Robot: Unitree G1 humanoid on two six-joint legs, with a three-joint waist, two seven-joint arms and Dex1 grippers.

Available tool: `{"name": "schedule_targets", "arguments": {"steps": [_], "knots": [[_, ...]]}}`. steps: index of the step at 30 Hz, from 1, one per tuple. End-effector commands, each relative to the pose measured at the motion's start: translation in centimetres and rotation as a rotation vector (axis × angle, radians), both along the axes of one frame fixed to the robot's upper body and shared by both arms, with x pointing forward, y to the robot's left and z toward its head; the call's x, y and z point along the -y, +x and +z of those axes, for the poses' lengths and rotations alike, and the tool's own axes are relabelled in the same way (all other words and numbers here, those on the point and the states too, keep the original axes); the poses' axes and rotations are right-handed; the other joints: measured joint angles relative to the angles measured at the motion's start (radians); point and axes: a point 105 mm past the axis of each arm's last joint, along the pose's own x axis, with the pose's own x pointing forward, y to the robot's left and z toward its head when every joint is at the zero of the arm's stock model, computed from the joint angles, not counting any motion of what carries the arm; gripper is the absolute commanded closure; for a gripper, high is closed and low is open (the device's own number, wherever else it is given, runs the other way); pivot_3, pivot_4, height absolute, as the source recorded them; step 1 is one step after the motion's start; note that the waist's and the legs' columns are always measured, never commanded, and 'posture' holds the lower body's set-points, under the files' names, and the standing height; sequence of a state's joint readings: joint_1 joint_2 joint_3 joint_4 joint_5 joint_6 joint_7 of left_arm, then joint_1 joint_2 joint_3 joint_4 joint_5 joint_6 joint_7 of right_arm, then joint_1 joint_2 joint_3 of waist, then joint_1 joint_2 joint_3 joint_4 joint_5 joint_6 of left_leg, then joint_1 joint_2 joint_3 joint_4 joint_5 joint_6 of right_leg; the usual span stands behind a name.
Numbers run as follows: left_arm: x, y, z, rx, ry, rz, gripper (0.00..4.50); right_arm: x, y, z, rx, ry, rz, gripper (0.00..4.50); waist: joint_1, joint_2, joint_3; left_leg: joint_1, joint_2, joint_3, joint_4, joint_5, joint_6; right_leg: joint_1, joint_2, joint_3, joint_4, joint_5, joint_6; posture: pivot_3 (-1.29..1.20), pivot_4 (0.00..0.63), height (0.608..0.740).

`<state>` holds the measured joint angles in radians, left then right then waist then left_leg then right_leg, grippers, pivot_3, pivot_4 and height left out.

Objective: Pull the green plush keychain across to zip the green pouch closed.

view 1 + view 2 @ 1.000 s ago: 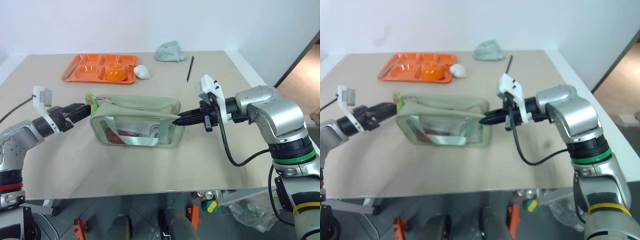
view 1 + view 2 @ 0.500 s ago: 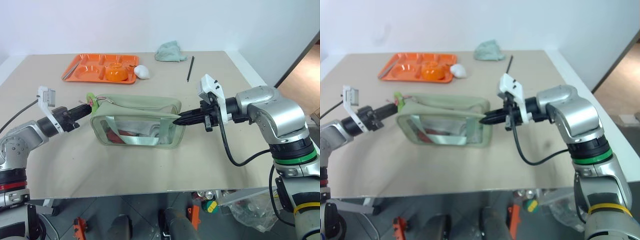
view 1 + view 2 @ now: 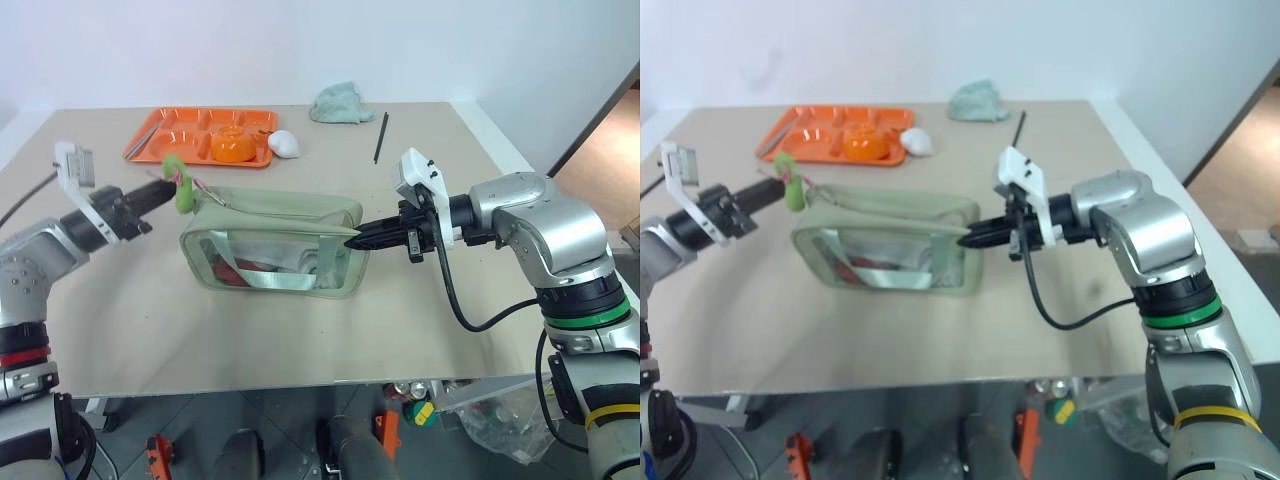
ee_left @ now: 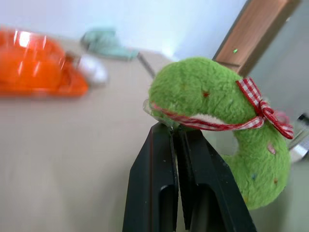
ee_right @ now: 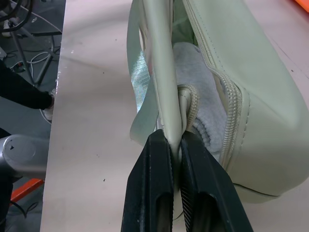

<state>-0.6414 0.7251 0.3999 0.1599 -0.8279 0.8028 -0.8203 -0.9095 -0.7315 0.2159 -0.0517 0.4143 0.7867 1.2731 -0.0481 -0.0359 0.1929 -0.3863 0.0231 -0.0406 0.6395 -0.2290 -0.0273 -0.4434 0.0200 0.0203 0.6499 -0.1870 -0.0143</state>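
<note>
- The green pouch point(image 3: 275, 243) lies on the desk point(image 3: 300, 330) about mid-way between the two arms, long side toward the camera, its zipper top open along most of its length.
- Through the clear front panel of the pouch a red item and some pale, silvery contents show; the right wrist view shows a grey-white towel-like cloth just inside the zipper at that end.
- The green plush keychain point(image 3: 180, 185) is off the desk, just above the pouch's left end, joined to it by a thin reddish cord.
- The left claw point(image 3: 168, 187) is clamped on the keychain: in the left wrist view its black fingers point(image 4: 164, 174) are pressed together at the plush's edge, beside a red-and-white checked ribbon.
- The right claw point(image 3: 350, 240) is closed on the pouch's right end, pinching a fold of pale green material at the zipper's end point(image 5: 171, 140).
- An orange tray point(image 3: 155, 135) sits at the far left of the desk; one compartment holds an orange bowl point(image 3: 231, 146).
- A white rounded object point(image 3: 284, 143) lies just beside the tray's right edge.
- A pale teal cloth point(image 3: 338, 102) lies bunched at the far edge, and a black pen point(image 3: 380, 137) lies near it.
</note>
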Motion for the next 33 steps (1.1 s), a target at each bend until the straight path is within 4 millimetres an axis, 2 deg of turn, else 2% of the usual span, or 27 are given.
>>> {"name": "schedule_targets", "arguments": {"steps": [1,6,10,13,17,22,25,26,33], "knots": [[2.4,-0.7,3.5,0.134,0.093,-0.085,4.48,-0.3,-0.2,1.0,0.040,0.011,0.022,4.50,0.001,0.000,0.000,0.000,0.000,0.000,0.000,0.000,0.000,0.000,0.000,0.000,0.000,0.000,0.000,0.00,0.150,0.740],[6.9,-1.7,5.2,0.233,0.249,-0.248,4.48,-0.3,-0.2,1.2,0.046,0.014,0.019,4.50,0.000,0.000,0.000,-0.001,-0.001,0.000,0.000,0.000,0.000,0.000,0.000,0.000,0.000,0.000,0.000,0.00,0.150,0.740],[9.3,-3.0,4.5,0.256,0.359,-0.366,4.48,-0.2,-0.1,1.2,0.049,0.016,0.013,4.50,-0.001,0.000,0.000,0.000,-0.001,0.001,-0.001,0.000,0.000,0.000,0.000,0.002,0.000,0.000,0.000,0.00,0.150,0.740],[9.7,-3.3,2.9,0.232,0.447,-0.406,4.48,-0.2,-0.2,1.2,0.050,0.018,0.010,4.50,-0.001,0.000,0.000,0.000,0.000,0.000,0.000,0.000,0.000,0.000,0.001,0.001,0.000,0.000,0.000,0.00,0.150,0.740],[9.1,-2.8,1.9,0.193,0.460,-0.382,3.19,-0.2,-0.2,1.2,0.051,0.018,0.008,4.50,0.000,0.000,0.000,0.000,0.000,0.000,0.000,0.000,0.000,0.000,0.001,0.001,0.000,0.000,0.000,0.00,0.150,0.740],[8.3,-1.5,2.4,0.200,0.442,-0.298,1.44,-0.2,-0.2,1.1,0.051,0.017,0.009,4.50,0.000,0.000,0.000,0.000,-0.001,0.001,0.000,0.000,0.000,0.000,0.000,0.001,0.000,0.000,0.000,0.00,0.150,0.740],[8.2,-1.7,2.5,0.209,0.441,-0.302,0.51,-0.3,-0.1,1.2,0.053,0.017,0.011,4.50,0.000,0.000,0.000,-0.001,-0.001,0.001,0.000,0.000,0.000,0.000,0.000,0.001,0.000,0.000,0.000,0.00,0.150,0.740],[8.1,-1.9,2.6,0.213,0.437,-0.303,0.08,-0.3,-0.1,1.2,0.053,0.017,0.012,4.50,0.000,0.000,0.000,-0.001,-0.001,0.000,0.000,0.000,0.000,0.000,0.000,0.001,0.000,0.000,0.000,0.00,0.150,0.740],[7.3,-2.6,4.7,0.248,0.315,-0.277,0.03,-0.5,-0.1,1.0,0.052,0.016,0.016,4.50,0.000,0.000,0.000,0.000,0.000,0.000,0.000,0.000,0.000,0.000,0.000,0.001,0.000,0.000,0.000,0.00,0.150,0.740]]}}
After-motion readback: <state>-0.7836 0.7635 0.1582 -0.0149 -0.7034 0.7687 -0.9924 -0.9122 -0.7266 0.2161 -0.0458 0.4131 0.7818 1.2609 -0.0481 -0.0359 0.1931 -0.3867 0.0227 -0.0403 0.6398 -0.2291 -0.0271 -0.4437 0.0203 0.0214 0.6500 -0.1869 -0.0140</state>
